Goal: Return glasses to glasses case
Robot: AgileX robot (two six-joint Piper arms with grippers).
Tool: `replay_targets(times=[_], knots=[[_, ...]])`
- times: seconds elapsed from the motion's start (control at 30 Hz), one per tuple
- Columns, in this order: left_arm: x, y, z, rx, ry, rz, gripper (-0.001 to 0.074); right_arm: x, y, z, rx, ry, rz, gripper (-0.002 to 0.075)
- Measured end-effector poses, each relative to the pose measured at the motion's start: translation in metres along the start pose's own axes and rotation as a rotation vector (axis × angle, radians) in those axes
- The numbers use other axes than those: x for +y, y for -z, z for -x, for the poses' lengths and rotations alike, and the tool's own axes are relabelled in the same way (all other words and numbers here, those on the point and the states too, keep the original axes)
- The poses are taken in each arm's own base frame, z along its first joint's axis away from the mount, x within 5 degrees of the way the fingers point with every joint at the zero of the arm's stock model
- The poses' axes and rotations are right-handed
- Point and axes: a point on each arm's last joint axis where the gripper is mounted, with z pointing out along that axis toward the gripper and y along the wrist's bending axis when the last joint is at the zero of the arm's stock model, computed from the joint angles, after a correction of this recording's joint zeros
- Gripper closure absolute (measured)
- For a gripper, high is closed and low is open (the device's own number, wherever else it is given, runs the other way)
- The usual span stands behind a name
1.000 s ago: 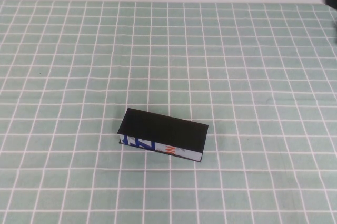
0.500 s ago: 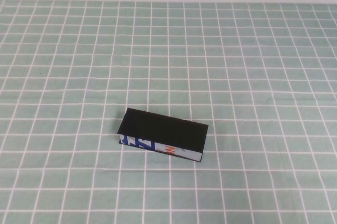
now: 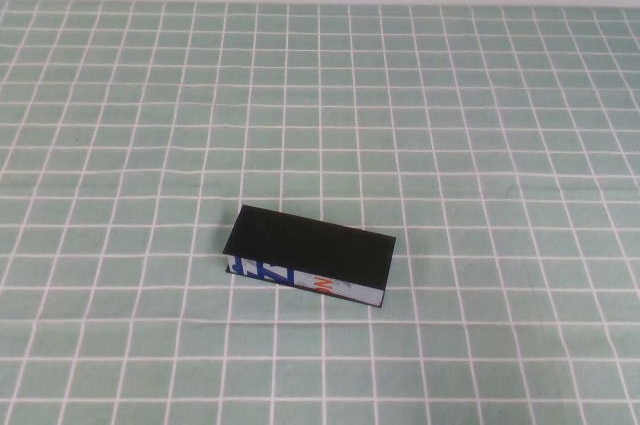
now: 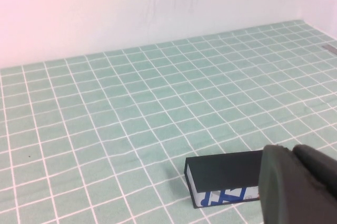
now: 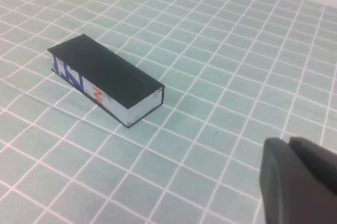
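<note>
From the high view, the glasses case (image 3: 309, 256) lay shut on the green checked counter (image 3: 480, 125), a little toward the near edge and about midway between the left and right edges, its white printed edge facing the near side. The glasses were nowhere in sight and neither arm showed, so the task looked finished or nearly so; if the glasses were inside, nothing called for more than keeping clear of the case.

In the left wrist view, the left gripper (image 4: 298, 184) hung close to the camera, apart from the case (image 4: 224, 177) beyond it; its fingers were closed.

In the right wrist view, the right gripper (image 5: 297, 179) sat well apart from the case (image 5: 108, 78), holding nothing visible; its fingers were closed too.
</note>
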Motion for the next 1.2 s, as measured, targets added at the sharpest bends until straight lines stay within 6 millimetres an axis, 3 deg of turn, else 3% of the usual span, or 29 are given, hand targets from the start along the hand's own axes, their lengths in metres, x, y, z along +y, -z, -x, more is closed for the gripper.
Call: replay_targets(times=[0.6,0.8,1.03,1.2], knots=[[0.0,-0.005,-0.008,0.025,-0.004,0.002,0.0737,0.0,0.0,-0.001,0.013,-0.001,0.002,0.0737],[0.002,-0.015,-0.032,0.078,-0.032,0.018,0.0737,0.0,0.0,-0.001,0.013,-0.001,0.002,0.0737],[0.004,-0.019,-0.058,-0.071,-0.116,0.019,0.0737,0.0,0.0,-0.001,0.013,-0.001,0.002,0.0737],[0.006,-0.024,-0.084,-0.057,-0.05,0.039,0.0737,0.0,0.0,-0.001,0.013,-0.002,0.003,0.0737]])
